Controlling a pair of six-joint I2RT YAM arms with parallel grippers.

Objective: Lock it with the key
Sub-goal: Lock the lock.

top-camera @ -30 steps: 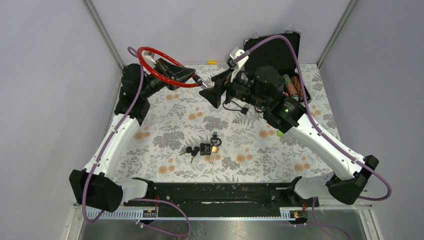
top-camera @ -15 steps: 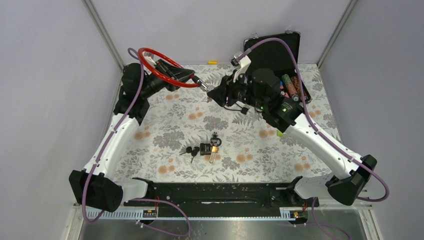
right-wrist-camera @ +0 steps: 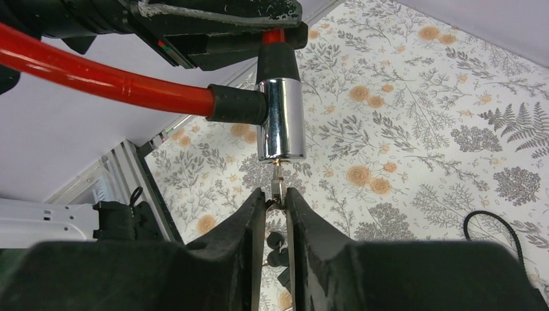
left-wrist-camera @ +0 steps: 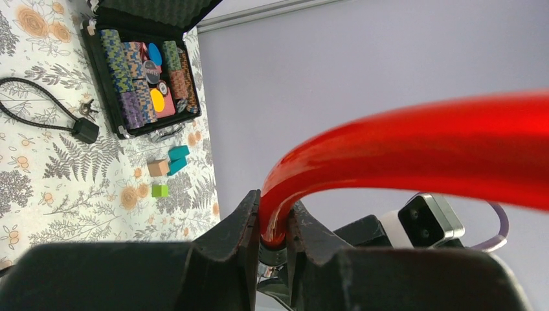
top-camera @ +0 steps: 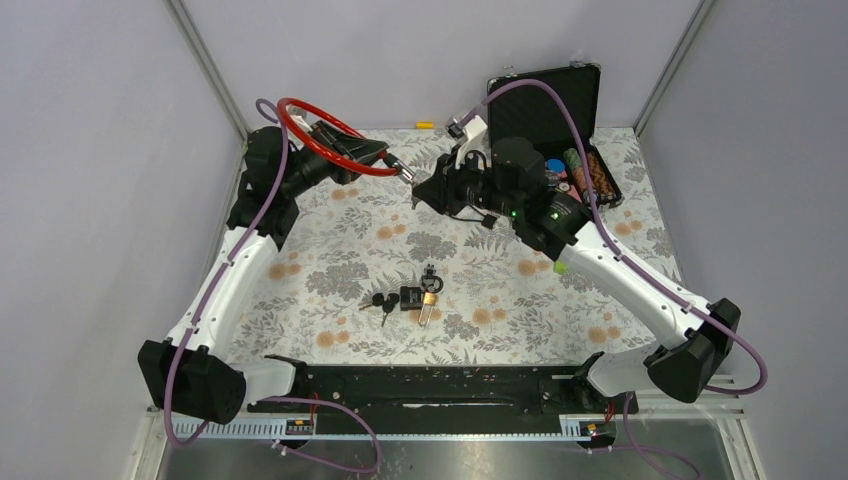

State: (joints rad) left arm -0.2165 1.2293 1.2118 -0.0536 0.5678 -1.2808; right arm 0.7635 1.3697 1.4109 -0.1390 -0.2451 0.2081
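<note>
A red cable lock hangs in the air at the back left, with my left gripper shut on the cable near its end. In the left wrist view the red cable runs out from between the fingers of the left gripper. The lock's chrome cylinder points down, and a small metal key sticks out of its lower end. My right gripper is shut on the key's head. From above, the right gripper sits just right of the chrome cylinder.
A black padlock with black-headed keys lies mid-table. An open black case of poker chips stands at the back right. A thin black cable lock and small blocks lie near it. An orange block sits at the back edge of the table.
My right gripper has gone from wide open to shut on the key under the cylinder and has moved down. The left arm has held still.
</note>
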